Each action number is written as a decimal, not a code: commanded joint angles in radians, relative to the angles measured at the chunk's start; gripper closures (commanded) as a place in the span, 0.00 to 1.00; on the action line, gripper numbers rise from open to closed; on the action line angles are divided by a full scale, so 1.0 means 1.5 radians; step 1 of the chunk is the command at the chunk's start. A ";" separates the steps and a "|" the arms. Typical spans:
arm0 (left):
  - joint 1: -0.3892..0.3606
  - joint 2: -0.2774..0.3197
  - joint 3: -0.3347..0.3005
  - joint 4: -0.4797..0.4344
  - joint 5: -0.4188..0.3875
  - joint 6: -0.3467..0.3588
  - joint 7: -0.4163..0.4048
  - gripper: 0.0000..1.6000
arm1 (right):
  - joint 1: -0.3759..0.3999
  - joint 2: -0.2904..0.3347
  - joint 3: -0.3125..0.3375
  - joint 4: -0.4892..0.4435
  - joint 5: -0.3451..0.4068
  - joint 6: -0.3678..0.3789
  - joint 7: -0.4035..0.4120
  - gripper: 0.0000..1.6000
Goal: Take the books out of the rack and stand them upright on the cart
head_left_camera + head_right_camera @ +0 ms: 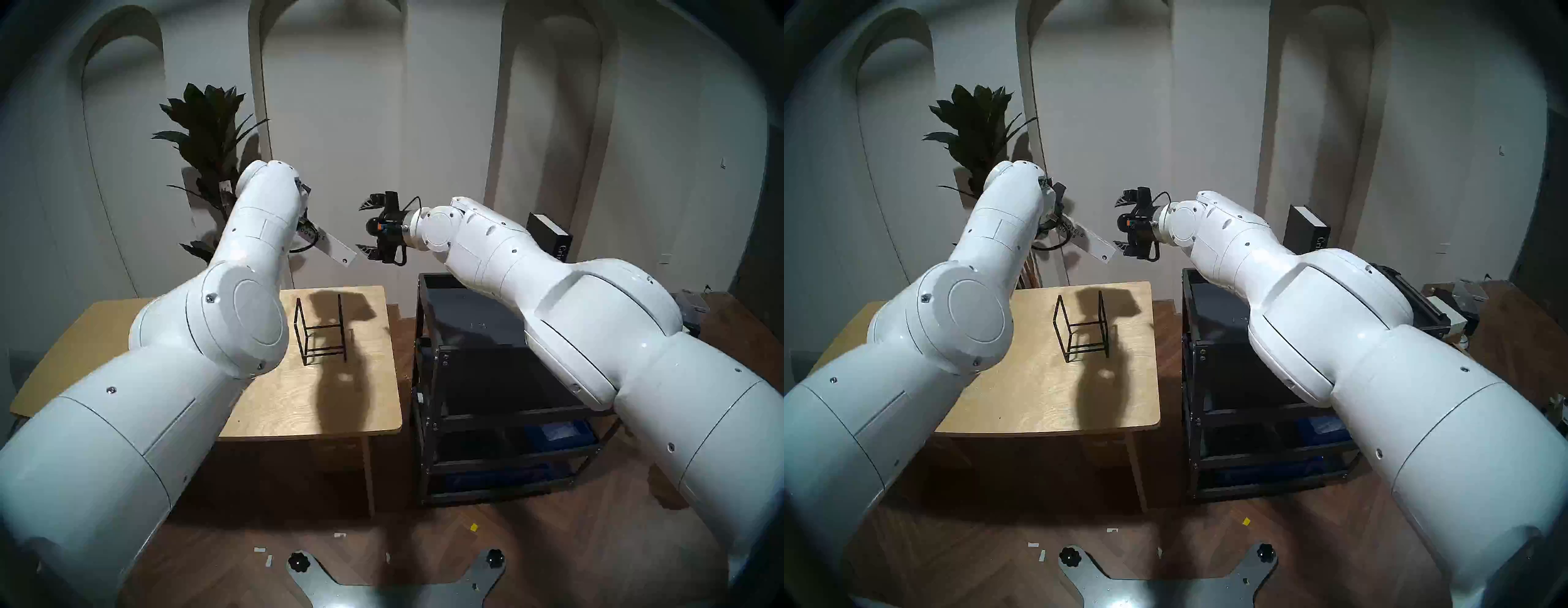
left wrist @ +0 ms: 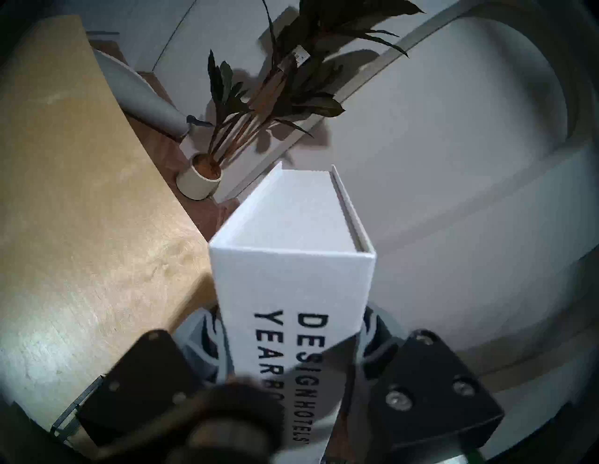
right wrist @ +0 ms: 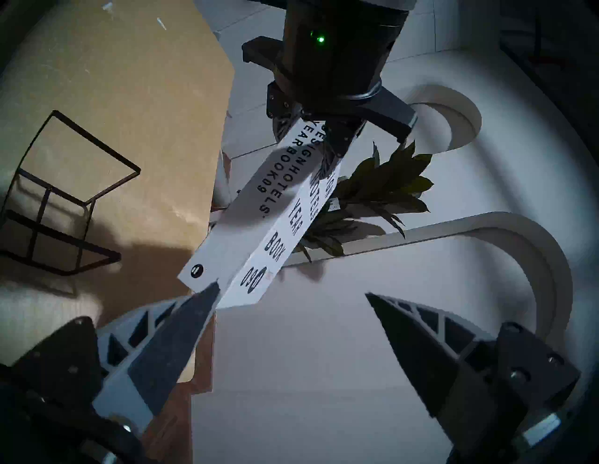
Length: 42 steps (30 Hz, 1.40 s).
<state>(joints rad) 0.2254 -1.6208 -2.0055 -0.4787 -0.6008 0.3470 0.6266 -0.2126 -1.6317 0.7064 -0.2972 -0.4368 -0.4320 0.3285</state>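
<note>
Your black cart (image 1: 428, 339) already carries the dark book (image 1: 551, 240) upright at its far end, and the wire rack (image 1: 322, 335) on the wooden table (image 1: 322, 403) stands empty. The white yearbook (image 3: 259, 223) hangs tilted in mid-air, its spine end clamped in the left gripper (image 2: 291, 350). It looks thick, rigid, fairly heavy and smooth-covered, so bring the spread-fingered right gripper (image 3: 291, 298), just beside its free end, across both covers.

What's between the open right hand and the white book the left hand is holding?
Nothing: in the right wrist view only air separates the right hand from the white book.
</note>
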 commanded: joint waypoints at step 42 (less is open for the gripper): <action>-0.055 -0.074 0.051 -0.012 0.048 -0.176 0.150 1.00 | 0.011 -0.064 0.019 0.045 0.004 0.013 -0.102 0.00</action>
<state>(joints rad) 0.1877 -1.7109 -1.9519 -0.4740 -0.5478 0.1162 0.8464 -0.2159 -1.7052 0.7294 -0.2313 -0.4325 -0.4242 0.1986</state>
